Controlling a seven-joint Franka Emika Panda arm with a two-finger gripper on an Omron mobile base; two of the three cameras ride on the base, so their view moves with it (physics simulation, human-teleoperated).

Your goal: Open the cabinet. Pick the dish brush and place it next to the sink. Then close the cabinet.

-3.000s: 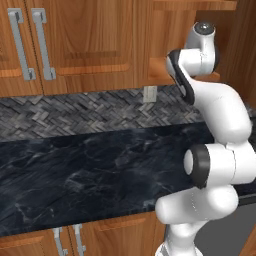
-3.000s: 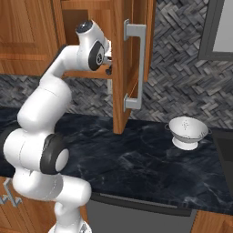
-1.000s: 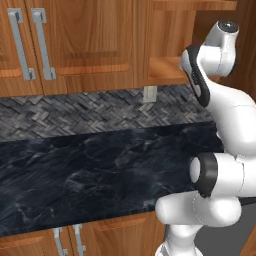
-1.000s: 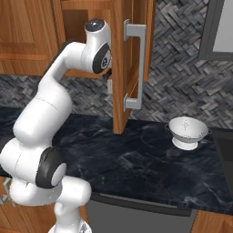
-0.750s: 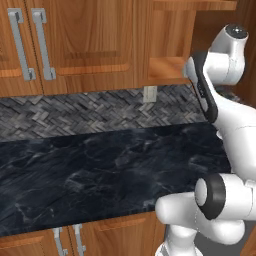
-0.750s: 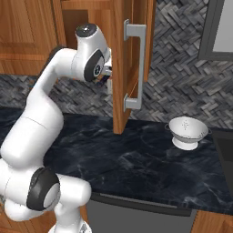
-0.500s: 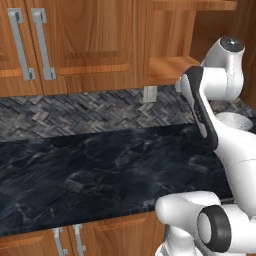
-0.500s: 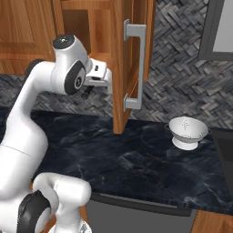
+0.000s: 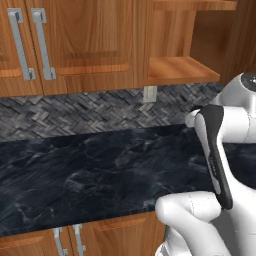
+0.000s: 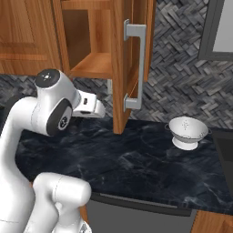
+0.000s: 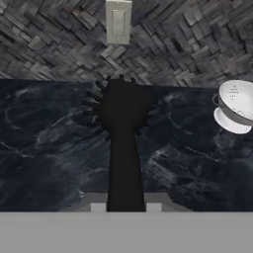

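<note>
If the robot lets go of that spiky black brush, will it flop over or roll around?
The dish brush sticks straight out from the gripper without drooping, so its handle is probably stiff. It looks small and thin, so likely light. Its head is round and bristly; set on the dark counter it would likely tip onto its side, the bristles stopping much rolling.

You see: dish brush (image 11: pixel 121 106) x1 | white colander (image 10: pixel 185 132) x1 | open cabinet (image 10: pixel 132 59) x1, with one bar handle (image 10: pixel 136 68) and one shelf (image 9: pixel 182 69) | two-handle cabinet (image 9: pixel 75 45) x2 | wall socket (image 11: pixel 118 21) x1 | table (image 9: pixel 90 170) x1
</note>
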